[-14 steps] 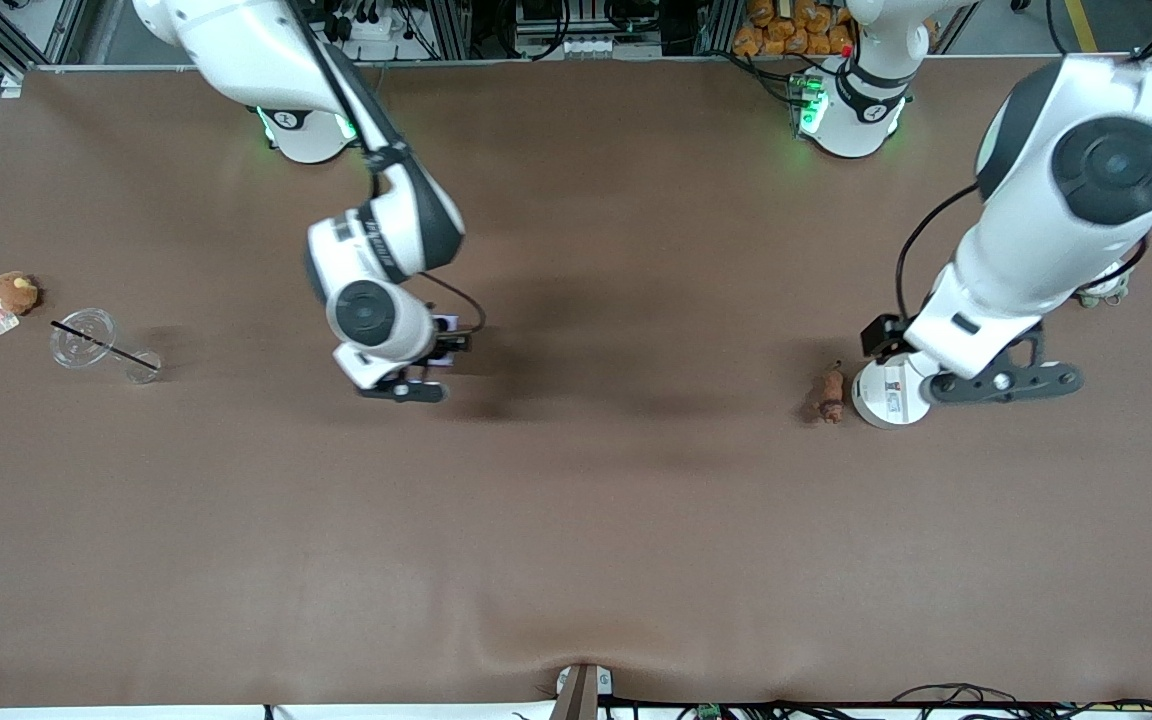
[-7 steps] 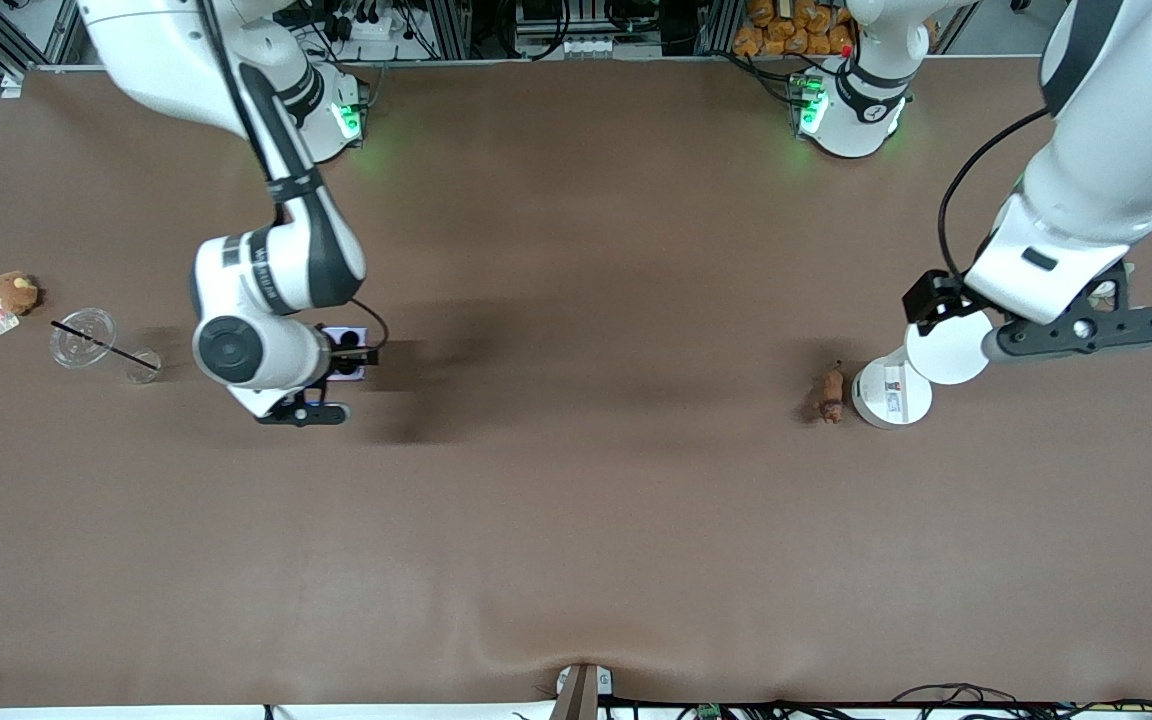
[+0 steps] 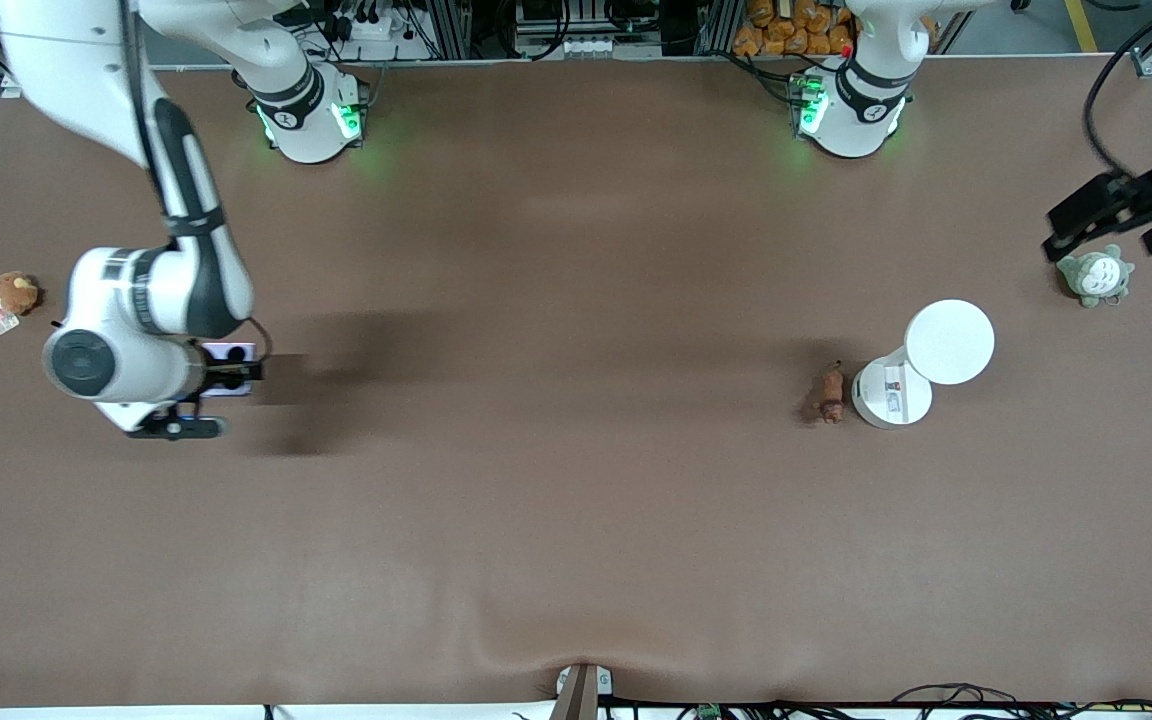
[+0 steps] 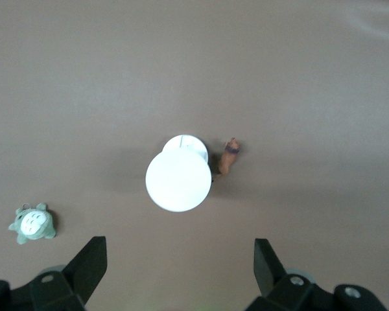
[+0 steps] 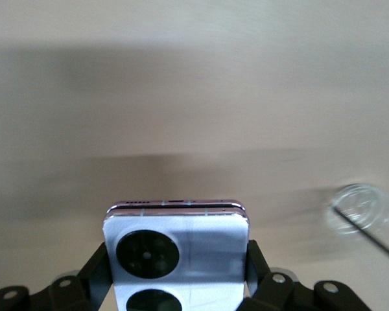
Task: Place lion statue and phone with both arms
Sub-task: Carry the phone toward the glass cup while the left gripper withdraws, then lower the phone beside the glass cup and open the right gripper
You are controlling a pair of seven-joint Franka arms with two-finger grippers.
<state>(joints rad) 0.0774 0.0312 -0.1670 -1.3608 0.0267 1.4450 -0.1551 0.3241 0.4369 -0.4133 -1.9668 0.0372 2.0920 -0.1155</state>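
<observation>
The lion statue (image 3: 829,393) is a tiny brown-orange figurine lying on the table beside a white round stand. It also shows in the left wrist view (image 4: 229,157). My left gripper (image 3: 1121,225) is open and empty, high over the left arm's end of the table above a grey-green plush; its fingers (image 4: 91,264) stand wide apart. My right gripper (image 3: 231,366) is shut on the lavender phone (image 3: 226,354), holding it above the table toward the right arm's end. The phone's two black camera circles show at the bottom of the right wrist view (image 5: 176,249).
A white round stand (image 3: 892,394) with a white disc top (image 3: 949,342) stands beside the lion. A grey-green plush (image 3: 1096,276) lies near the left arm's end. A brown plush with a tag (image 3: 14,292) lies at the right arm's end. A clear cup (image 5: 360,207) lies near the phone.
My right arm has carried the phone toward the right arm's end of the table. My left arm has risen and drawn away from the lion toward its own end.
</observation>
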